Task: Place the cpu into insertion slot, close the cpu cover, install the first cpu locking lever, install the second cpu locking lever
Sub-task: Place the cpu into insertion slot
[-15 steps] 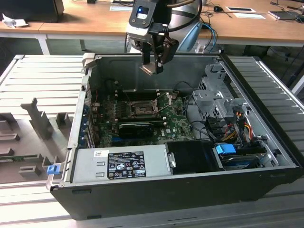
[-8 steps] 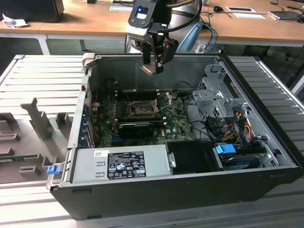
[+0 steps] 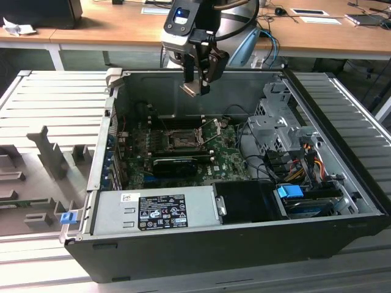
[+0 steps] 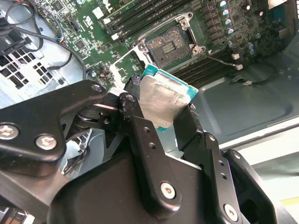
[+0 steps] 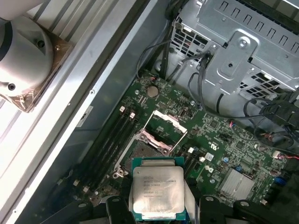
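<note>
While the open black computer case (image 3: 244,244) is lying on a ribbed grey metal table (image 3: 43,91) before wooden desks (image 3: 110,27), the black hand (image 3: 197,90) is clamping the thin square silvery cpu (image 4: 163,98) up clear of the black square insertion slot (image 4: 167,44), its silvery frame-shaped cpu cover (image 5: 163,123) standing raised.

The gripper (image 4: 161,100) is built of matt black links, pinned at the joints and fastened with silvery screws (image 4: 46,141). Small round holes are set along each finger (image 4: 145,135). In the exterior view a black and silver wrist block (image 3: 183,27) is marked by a blue-lit panel (image 3: 181,14). Behind it a rounded silver-grey arm joint (image 3: 235,24) is fitted with a pale blue cap (image 3: 249,46), and a black cable (image 3: 235,5) is looped above.
</note>
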Robot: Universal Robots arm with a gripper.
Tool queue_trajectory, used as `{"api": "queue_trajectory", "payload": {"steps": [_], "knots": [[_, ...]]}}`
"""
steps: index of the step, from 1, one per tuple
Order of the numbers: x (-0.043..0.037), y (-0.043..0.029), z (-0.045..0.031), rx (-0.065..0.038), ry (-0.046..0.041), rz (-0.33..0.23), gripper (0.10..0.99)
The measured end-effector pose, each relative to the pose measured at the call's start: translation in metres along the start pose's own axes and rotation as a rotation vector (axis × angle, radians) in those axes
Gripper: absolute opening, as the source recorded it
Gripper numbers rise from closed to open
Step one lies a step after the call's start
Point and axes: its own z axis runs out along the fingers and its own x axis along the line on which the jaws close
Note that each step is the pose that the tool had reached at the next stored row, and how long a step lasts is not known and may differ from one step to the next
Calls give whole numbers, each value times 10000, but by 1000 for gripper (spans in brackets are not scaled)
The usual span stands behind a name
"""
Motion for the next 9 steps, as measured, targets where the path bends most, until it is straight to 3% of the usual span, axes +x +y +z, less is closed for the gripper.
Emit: {"api": "queue_trajectory", "payload": {"steps": [9], "knots": [[0, 0, 3, -6, -25, 314, 529]]}}
